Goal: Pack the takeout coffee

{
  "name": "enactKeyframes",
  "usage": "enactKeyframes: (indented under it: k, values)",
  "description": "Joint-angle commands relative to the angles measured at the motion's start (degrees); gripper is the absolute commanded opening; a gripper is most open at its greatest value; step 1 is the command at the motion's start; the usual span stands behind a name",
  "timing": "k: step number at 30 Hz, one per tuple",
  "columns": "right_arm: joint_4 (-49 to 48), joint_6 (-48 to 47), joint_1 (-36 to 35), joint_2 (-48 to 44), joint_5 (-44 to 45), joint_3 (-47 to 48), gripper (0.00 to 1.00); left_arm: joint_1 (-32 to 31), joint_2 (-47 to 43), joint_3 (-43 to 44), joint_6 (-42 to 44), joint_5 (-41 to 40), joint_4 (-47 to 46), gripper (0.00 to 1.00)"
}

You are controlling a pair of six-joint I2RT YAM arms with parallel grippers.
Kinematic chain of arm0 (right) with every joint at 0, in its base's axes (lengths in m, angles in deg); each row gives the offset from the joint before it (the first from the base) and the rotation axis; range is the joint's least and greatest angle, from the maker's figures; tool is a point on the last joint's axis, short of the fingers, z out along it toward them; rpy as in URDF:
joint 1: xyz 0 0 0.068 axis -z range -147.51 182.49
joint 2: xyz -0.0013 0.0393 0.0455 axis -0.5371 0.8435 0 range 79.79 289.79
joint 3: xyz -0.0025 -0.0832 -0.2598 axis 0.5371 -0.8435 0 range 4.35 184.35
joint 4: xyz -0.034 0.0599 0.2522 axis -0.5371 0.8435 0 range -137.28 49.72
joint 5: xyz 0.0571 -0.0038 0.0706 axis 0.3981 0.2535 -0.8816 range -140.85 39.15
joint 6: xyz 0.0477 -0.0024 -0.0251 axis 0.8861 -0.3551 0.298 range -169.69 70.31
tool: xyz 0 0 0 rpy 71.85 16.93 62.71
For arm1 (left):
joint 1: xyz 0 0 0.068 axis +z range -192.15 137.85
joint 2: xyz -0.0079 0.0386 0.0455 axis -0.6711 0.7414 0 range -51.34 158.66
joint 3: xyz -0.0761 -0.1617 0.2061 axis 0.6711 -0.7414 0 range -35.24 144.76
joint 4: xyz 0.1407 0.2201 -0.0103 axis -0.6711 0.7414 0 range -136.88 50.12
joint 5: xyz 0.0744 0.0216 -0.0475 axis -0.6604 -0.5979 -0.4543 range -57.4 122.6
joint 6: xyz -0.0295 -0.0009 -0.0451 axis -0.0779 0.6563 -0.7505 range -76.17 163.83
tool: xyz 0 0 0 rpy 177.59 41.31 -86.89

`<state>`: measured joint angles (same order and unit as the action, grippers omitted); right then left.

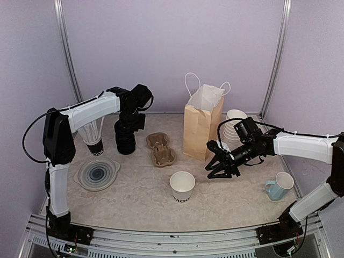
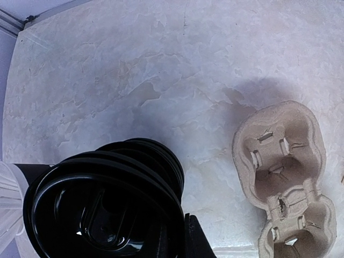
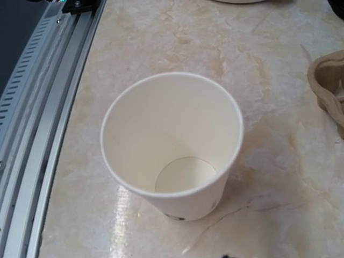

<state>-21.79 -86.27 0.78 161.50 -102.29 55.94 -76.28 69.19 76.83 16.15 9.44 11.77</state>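
1. The left gripper [image 1: 127,128] hangs directly over the stack of black lids [image 1: 125,143] at the far left. Its jaws are nearly shut, most likely pinching a lid (its wrist view shows only the stack close beneath). The nested lids look snug, so several might lift as a clump, or the stack might tip.
2. The cup carrier [image 1: 160,149] lies between the lids and the paper bag [image 1: 200,126]. It is light pulp, so it may well skid if a cup is pressed into a well.
3. The paper cup [image 1: 183,186] stands upright near the table's middle, lidless and empty. Its thin wall would buckle under a hard squeeze, and a glancing finger would likely topple it.
4. The right gripper [image 1: 212,160] has its jaws spread and holds nothing. The cup sits near it, to its left and nearer the table's front edge. It is ahead of the jaws, not between them and not touching. It is well apart from the left jaws, beyond the carrier.
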Motion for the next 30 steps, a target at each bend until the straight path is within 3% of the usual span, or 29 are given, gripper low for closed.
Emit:
enactKeyframes:
  k: [1, 8, 12, 16, 18, 22, 30]
  values:
    - [0.7, -0.4, 0.4, 0.2, -1.0, -0.1, 0.39, -0.5, -1.8, 1.1, 3.0, 0.7, 0.6, 0.05]
    - [0.7, -0.5, 0.4, 0.3, -1.1, -0.2, 0.39, 1.5, -2.0, -1.9, 3.6, 0.9, -0.2, 0.07]
    - [0.7, -0.5, 0.4, 0.3, -1.0, -0.2, 0.39, 1.9, -1.3, -2.7, 4.1, 1.9, -1.2, 0.19]
    - [0.8, -0.5, 0.4, 0.3, -0.9, -0.2, 0.39, 1.9, -0.5, -2.9, 4.2, 2.3, -2.0, 0.05]
    - [0.7, -0.5, 0.4, 0.3, -0.8, -0.3, 0.39, 1.8, -0.7, -2.9, 4.0, 2.2, -2.2, 0.04]
    - [0.6, -0.6, 0.4, 0.4, -0.8, -0.3, 0.39, 1.9, -0.7, -2.5, 3.5, 1.7, -1.6, 0.16]
    - [0.8, -0.9, 0.4, 0.8, -0.8, -0.2, 0.39, 2.0, 0.3, -2.7, 3.4, 2.1, -0.9, 0.22]
